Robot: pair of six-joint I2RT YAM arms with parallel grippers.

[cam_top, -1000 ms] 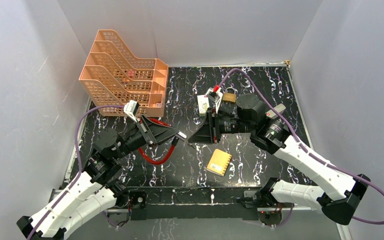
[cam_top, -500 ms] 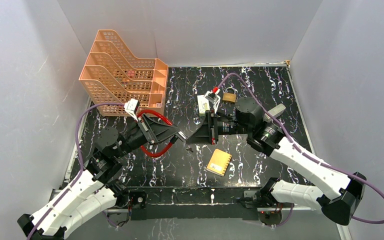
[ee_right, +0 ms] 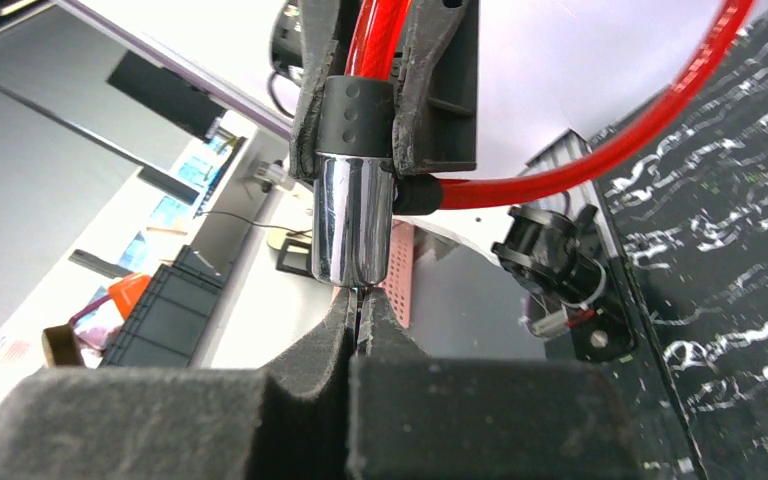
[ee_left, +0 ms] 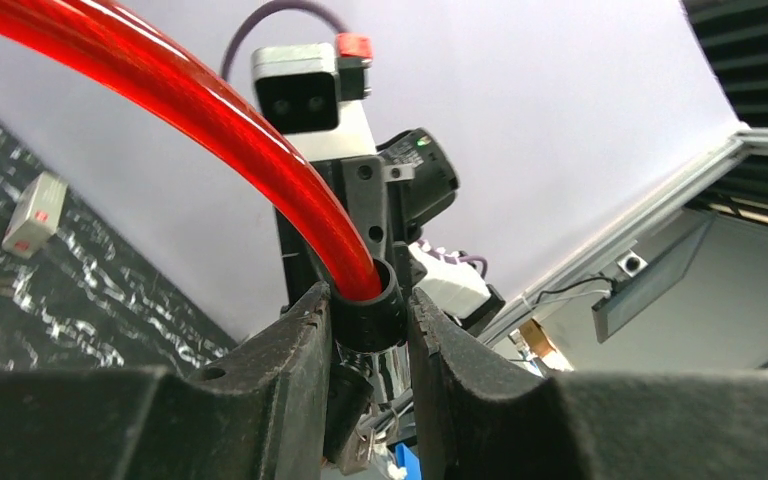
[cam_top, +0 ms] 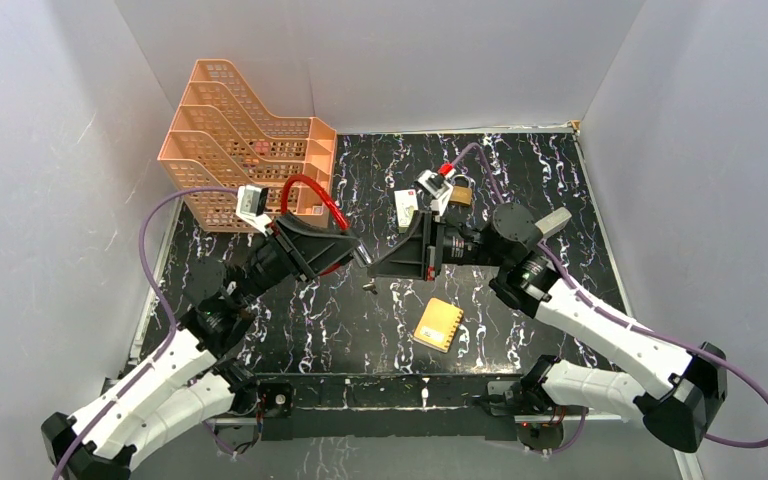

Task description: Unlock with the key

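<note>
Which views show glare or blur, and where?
Right wrist view: bright reflections streak the chrome cylinder end of the red cable loop; the right gripper's black fingers look soft. Left wrist view: the cable's near part is slightly blurred. Top view: even light, sharp.

Robot lab w/ white-panel enclosure point(cam_top: 380, 60)

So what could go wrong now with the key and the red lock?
The key is only a sliver pinched in the right gripper, so it could twist or slip at the shiny lock end. The left gripper holds just the black collar of the red cable, so pushing might tip the lock aside.
</note>
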